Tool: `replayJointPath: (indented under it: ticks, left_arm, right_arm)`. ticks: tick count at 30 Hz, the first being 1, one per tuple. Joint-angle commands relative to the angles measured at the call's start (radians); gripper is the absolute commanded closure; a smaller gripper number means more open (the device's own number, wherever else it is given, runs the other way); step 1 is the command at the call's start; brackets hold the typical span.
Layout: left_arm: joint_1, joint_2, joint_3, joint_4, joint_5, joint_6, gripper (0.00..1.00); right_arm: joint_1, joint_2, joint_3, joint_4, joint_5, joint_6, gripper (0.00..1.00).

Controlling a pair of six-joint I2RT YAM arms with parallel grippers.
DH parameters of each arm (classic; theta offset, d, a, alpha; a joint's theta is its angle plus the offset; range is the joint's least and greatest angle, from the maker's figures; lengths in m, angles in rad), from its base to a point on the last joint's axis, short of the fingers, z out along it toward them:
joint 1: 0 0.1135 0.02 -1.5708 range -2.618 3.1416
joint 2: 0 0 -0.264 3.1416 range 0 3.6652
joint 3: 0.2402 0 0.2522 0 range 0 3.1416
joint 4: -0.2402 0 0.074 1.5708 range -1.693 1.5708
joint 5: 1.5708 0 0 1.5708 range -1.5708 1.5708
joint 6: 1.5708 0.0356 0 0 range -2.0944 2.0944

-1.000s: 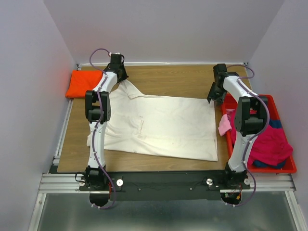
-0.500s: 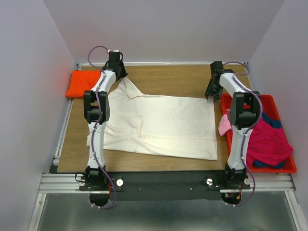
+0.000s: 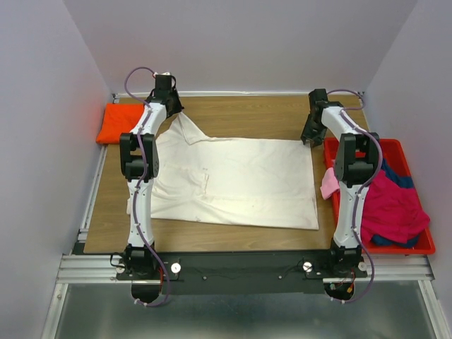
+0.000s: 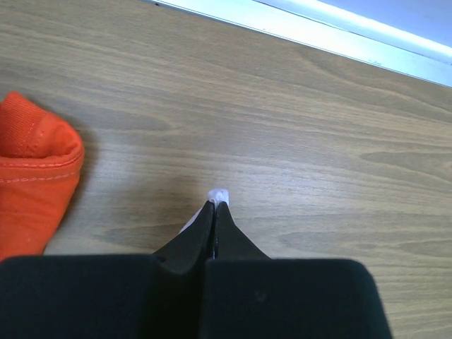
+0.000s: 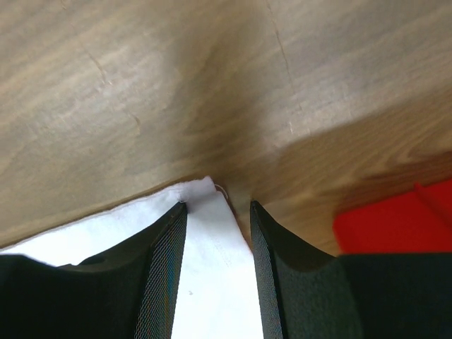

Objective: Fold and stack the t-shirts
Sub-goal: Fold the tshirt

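Two corners at the desk's (image 3: pixel 247 116) far edge: left gripper (image 4: pixel 215 205) pinched shut on the cream-white shirt (image 3: pixel 240 180); right gripper (image 5: pixel 217 207) half-open astride it, so we should close squarely.

No word, label, brand or number could be read on the large cream-white cloth t-shirt (image 3: pixel 240 180), the rigid red plastic bin (image 3: pixel 422 247) or the wood-grain tabletop (image 3: pixel 247 116).

Wooden table (image 3: pixel 247 116), pale lilac walls (image 3: pixel 247 42).
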Motion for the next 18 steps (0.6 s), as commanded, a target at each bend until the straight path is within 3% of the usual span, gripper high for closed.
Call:
replayJointPath:
  ticks: [1,18]
  left_arm:
    - [0.007,-0.056,0.000,-0.008,0.026,0.017,1.00]
    - [0.007,-0.055,0.008,-0.027,0.038,0.031,1.00]
  right_arm:
    - [-0.011,0.062,0.042,0.035,-0.014,-0.012,0.52]
    - [-0.026,0.087,0.110,0.065,-0.117,-0.009,0.53]
